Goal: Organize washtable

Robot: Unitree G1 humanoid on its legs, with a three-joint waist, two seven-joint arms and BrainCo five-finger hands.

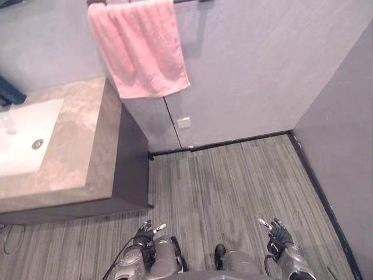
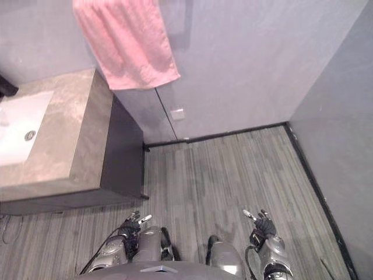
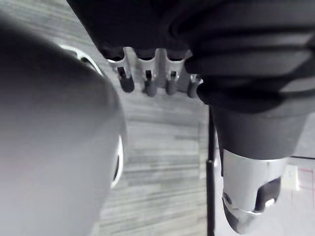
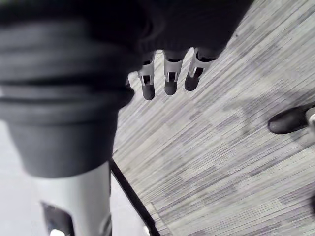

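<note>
The washtable (image 1: 87,146) is a brown stone counter on a dark cabinet at the left, with a white sink (image 1: 26,137) set into it. A pink towel (image 1: 140,46) hangs on the wall rail above its right end. My left hand (image 1: 147,233) hangs low by my side over the floor, fingers relaxed and holding nothing. My right hand (image 1: 277,232) hangs the same way at the lower right, fingers (image 4: 170,78) straight and holding nothing. Both hands are well away from the counter.
Striped grey floor (image 1: 233,181) spreads between the cabinet and the grey walls. A dark baseboard runs along the wall foot. A small white wall plate (image 1: 183,122) sits below the towel. A dark object (image 1: 9,93) shows at the far left behind the sink.
</note>
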